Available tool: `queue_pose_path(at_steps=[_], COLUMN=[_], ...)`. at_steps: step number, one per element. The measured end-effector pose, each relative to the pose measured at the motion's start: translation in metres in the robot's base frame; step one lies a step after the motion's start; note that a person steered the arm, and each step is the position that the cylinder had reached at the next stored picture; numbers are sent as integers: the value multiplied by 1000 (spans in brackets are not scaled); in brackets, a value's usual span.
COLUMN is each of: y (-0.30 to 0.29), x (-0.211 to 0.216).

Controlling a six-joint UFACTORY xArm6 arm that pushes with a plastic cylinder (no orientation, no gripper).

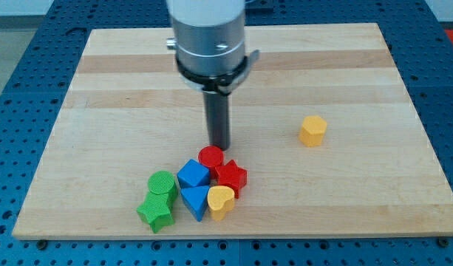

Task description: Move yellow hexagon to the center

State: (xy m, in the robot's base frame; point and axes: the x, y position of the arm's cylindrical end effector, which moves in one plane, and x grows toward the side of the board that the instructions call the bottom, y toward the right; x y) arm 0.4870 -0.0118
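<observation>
The yellow hexagon [312,131] stands alone on the wooden board [123,89], right of the middle. My tip [220,146] is near the board's middle, well to the left of the hexagon and apart from it. The tip is just behind the red cylinder [210,157], close to it; I cannot tell if they touch.
A cluster of blocks lies at the view's bottom, left of centre: the red cylinder, a red star [230,177], a blue cube [192,176], a blue triangle [196,200], a yellow heart [220,201], a green cylinder [162,183] and a green star [155,213].
</observation>
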Motion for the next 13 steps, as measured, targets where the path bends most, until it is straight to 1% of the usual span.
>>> queue_pose_path(at_steps=[2,3,4,5,6,7,8,10,11,12,13], y=[108,152,159,178,183,190,188,105,110,152,161], x=[2,2,3,21,25,18,-6,-45,-44,-45,-82])
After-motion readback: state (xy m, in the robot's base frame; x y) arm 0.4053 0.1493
